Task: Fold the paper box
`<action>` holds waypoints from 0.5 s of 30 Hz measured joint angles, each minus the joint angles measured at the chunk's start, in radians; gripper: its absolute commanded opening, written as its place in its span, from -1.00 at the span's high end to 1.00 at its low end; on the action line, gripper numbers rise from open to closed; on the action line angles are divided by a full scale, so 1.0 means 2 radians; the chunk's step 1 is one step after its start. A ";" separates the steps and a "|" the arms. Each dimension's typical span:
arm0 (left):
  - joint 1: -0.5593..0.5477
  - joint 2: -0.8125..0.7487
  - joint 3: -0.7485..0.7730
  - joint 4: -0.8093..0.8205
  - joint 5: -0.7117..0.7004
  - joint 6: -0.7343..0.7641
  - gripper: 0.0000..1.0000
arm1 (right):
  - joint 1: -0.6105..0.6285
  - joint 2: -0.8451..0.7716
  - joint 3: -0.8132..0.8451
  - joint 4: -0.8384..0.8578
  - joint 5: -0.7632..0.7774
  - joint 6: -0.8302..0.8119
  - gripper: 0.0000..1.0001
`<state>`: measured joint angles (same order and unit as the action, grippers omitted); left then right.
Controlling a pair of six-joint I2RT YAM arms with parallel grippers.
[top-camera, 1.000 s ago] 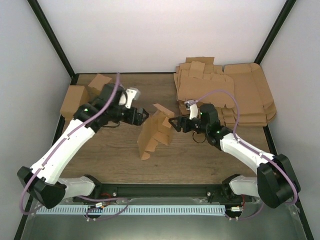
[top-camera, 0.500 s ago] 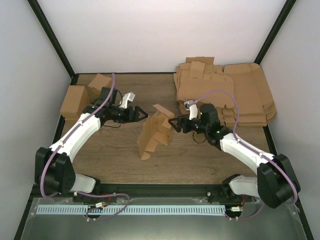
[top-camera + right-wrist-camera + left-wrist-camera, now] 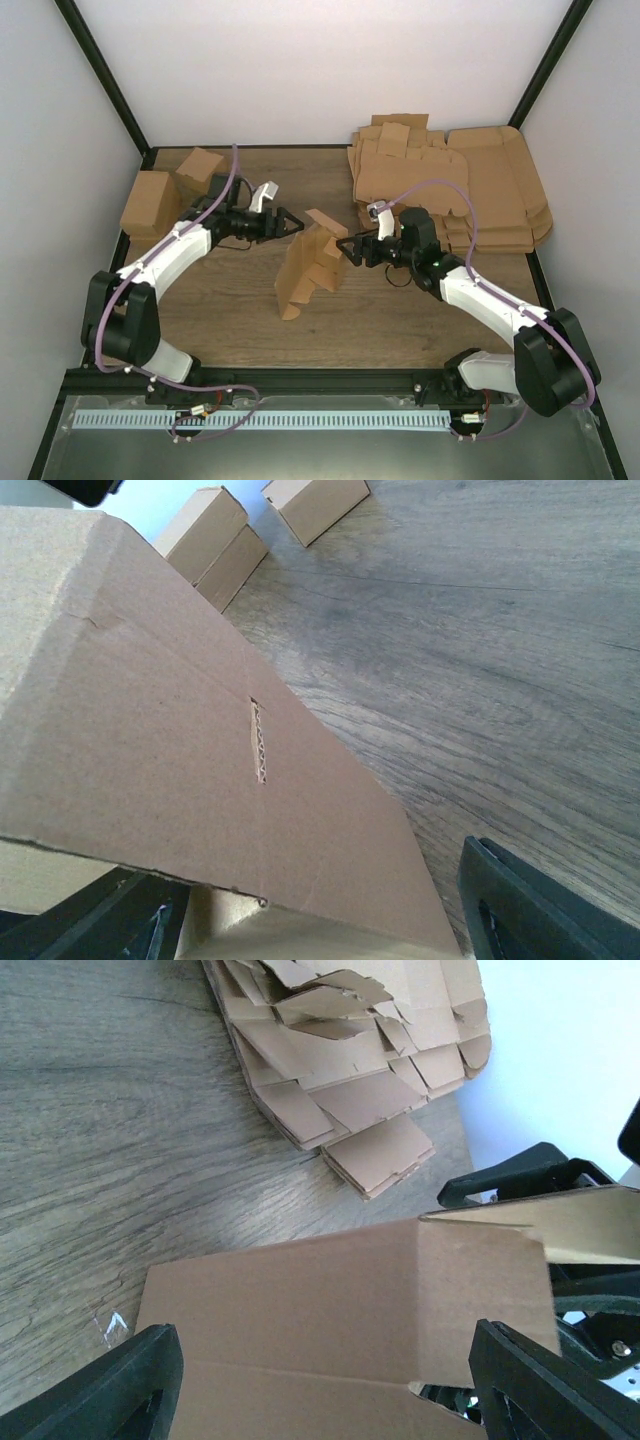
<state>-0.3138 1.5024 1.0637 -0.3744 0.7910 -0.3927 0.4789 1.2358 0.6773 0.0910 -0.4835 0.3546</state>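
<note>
Both claws (image 3: 293,221) (image 3: 343,247) (open) flank plain paper box (image 3: 308,262).

This is a robot test cell in a lab, not a home or a shop. Plain white panel walls (image 3: 300,70) set in black frame posts (image 3: 100,75) close off a wood-grain table (image 3: 230,310) on three sides. Two white arms (image 3: 170,255) are bolted to a metal rail (image 3: 320,380) well in front of the left gripper (image 3: 293,222) and the right gripper (image 3: 345,248), with purple cables (image 3: 440,185) looped along them. A slotted cable duct (image 3: 270,420) runs nearer still. Behind the right gripper lies a heap of flat cardboard blanks (image 3: 470,190). Behind the left gripper stand small made-up cartons (image 3: 150,200).
</note>
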 measured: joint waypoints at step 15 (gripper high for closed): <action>-0.003 0.059 0.000 0.016 0.041 0.016 -0.45 | 0.000 0.002 0.000 0.000 -0.007 -0.002 -0.53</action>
<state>-0.3199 1.6196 1.0637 -0.3420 0.8730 -0.3603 0.4789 1.2388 0.6773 0.0906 -0.4984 0.3515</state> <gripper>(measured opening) 0.730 0.765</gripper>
